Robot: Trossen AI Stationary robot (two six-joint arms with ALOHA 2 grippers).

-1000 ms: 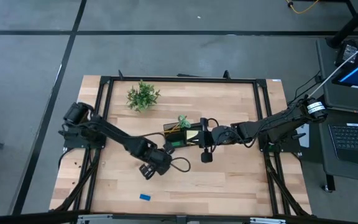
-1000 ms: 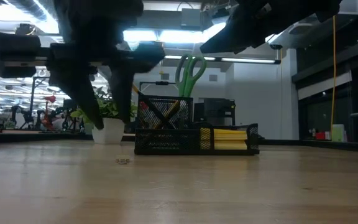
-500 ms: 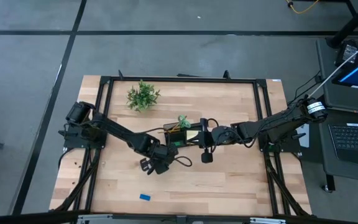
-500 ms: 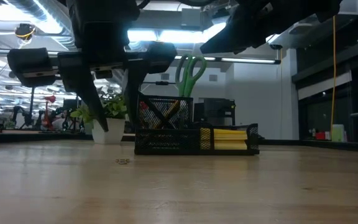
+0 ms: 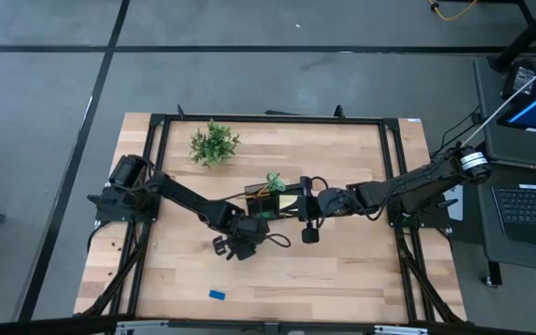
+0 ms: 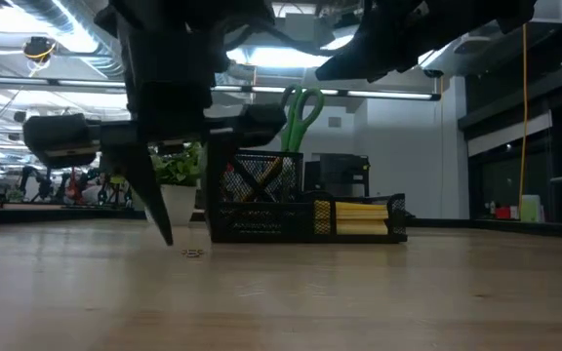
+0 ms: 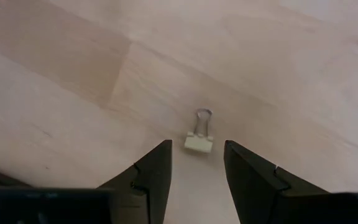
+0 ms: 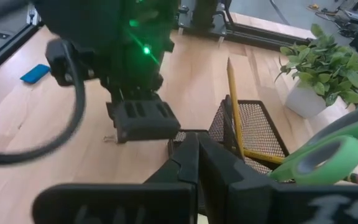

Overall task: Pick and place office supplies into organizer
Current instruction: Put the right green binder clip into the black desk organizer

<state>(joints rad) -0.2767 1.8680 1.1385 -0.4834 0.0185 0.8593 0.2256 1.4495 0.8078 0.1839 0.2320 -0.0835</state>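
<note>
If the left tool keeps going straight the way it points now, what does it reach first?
Most likely the small binder clip, lying on the wooden table just ahead of the open left tool and roughly centred between its fingers. Nothing else shows in that line, though how far above the table it hangs is unclear.

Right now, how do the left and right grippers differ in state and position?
The left gripper is open, its fingers low over bare wood just short of a small binder clip; the right gripper is shut and empty, hovering above the organizer. Left works in front of the organizer, right waits. Both hold nothing.
</note>
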